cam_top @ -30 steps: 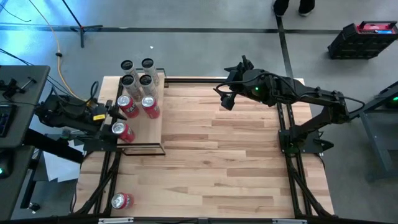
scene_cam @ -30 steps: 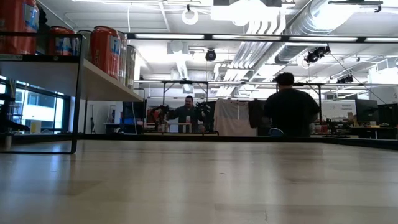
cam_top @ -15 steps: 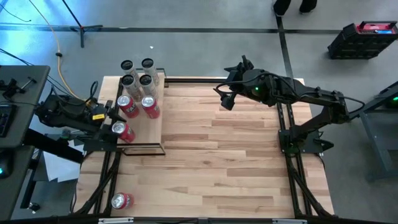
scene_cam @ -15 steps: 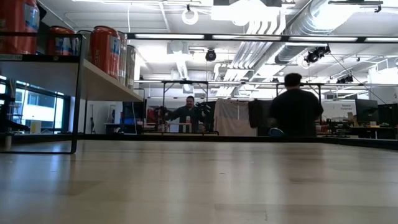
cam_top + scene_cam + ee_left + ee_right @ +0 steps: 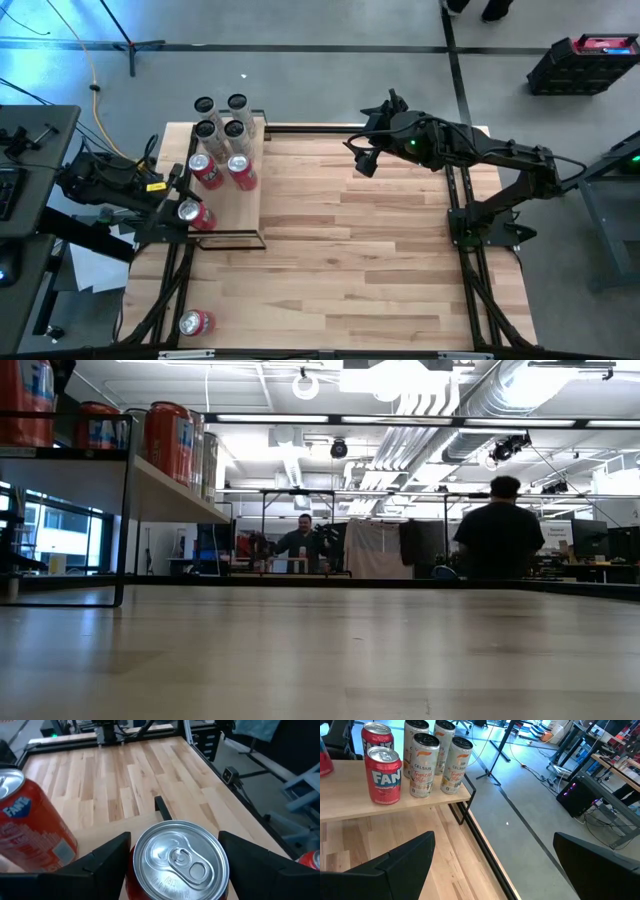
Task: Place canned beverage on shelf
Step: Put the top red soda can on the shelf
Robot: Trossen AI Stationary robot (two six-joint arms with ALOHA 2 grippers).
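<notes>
The shelf (image 5: pixel 235 215), a pale board in a thin black frame, stands along the table's left side and also shows in the low view (image 5: pixel 170 490). On its far part stand two red Fanta cans (image 5: pixel 240 172) and several silver Celsius cans (image 5: pixel 235 128). My left gripper (image 5: pixel 185 212) is shut on another red can (image 5: pixel 177 865) at the shelf's left edge, near its near end. One more red can (image 5: pixel 195 322) lies on the table's near left corner. My right gripper (image 5: pixel 362 160) hangs open and empty over the table's far middle. My left gripper pinches the red can's side wall (image 5: pixel 131 870) between its two fingers, one on each side, just below the rim. The fingers come level from the table's left side. The can stands upright (image 5: pixel 25 400); whether its bottom rests on the shelf board I cannot tell.
The shelf's black frame bar (image 5: pixel 162 810) runs just on the near side of the held can. The plank tabletop (image 5: pixel 380 260) stretches to the right of the shelf. A person (image 5: pixel 505 530) walks in the room behind the table.
My left gripper has closed on the red can, still upright. A person in the background has walked to the right.
</notes>
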